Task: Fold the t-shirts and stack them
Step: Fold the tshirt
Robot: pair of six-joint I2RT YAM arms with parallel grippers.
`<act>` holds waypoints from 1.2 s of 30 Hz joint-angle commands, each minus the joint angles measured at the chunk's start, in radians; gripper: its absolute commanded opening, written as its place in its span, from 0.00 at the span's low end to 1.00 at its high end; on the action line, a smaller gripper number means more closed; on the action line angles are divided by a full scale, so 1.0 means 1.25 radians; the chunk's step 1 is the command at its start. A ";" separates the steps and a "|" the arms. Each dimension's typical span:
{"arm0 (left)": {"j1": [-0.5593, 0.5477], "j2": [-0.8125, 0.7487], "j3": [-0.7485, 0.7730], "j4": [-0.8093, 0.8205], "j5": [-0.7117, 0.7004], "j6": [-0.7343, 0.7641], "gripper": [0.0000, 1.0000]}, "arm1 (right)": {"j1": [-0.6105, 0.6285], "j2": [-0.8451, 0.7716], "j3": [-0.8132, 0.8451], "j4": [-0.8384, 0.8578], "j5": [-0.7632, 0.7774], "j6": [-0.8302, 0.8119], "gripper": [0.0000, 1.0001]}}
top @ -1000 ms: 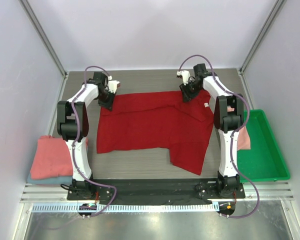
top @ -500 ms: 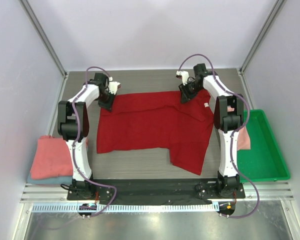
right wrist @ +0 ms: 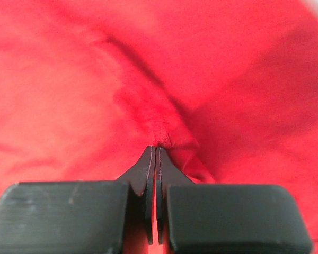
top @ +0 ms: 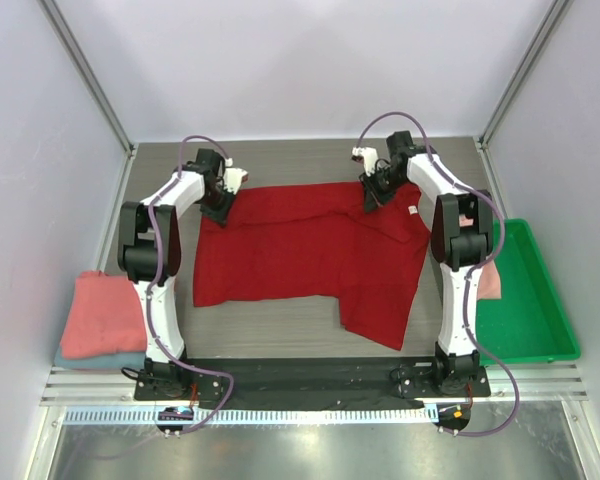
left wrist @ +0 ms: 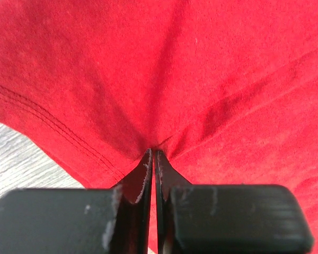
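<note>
Grey table w/ pale walls: deep red t-shirt (top: 300, 250) spread mid-table. Left gripper (left wrist: 152, 153) & right gripper (right wrist: 155, 149) each clenched on a crease just in from its far edge, prob. to fold it toward table's near edge.

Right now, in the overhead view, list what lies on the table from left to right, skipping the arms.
Folded stack of t-shirts → deep red t-shirt, spread out → green tray.
</note>
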 commanded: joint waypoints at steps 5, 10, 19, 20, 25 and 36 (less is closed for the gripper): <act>0.011 -0.021 0.061 -0.061 0.019 0.010 0.04 | 0.171 -0.294 -0.250 0.027 0.056 0.025 0.21; 0.012 -0.032 0.058 -0.031 0.012 0.029 0.04 | 0.228 -0.378 -0.298 0.079 0.163 0.033 0.39; 0.011 0.064 0.182 -0.087 -0.018 0.031 0.05 | 0.026 -0.176 -0.104 0.121 0.220 0.061 0.39; 0.011 0.092 0.222 -0.102 -0.018 0.033 0.05 | 0.013 -0.156 -0.073 0.124 0.229 0.051 0.38; 0.011 0.165 0.318 -0.157 -0.040 0.025 0.04 | -0.043 -0.055 0.009 0.136 0.257 0.040 0.37; 0.022 0.408 0.680 -0.331 -0.107 0.021 0.04 | -0.086 0.148 0.174 0.158 0.353 0.025 0.37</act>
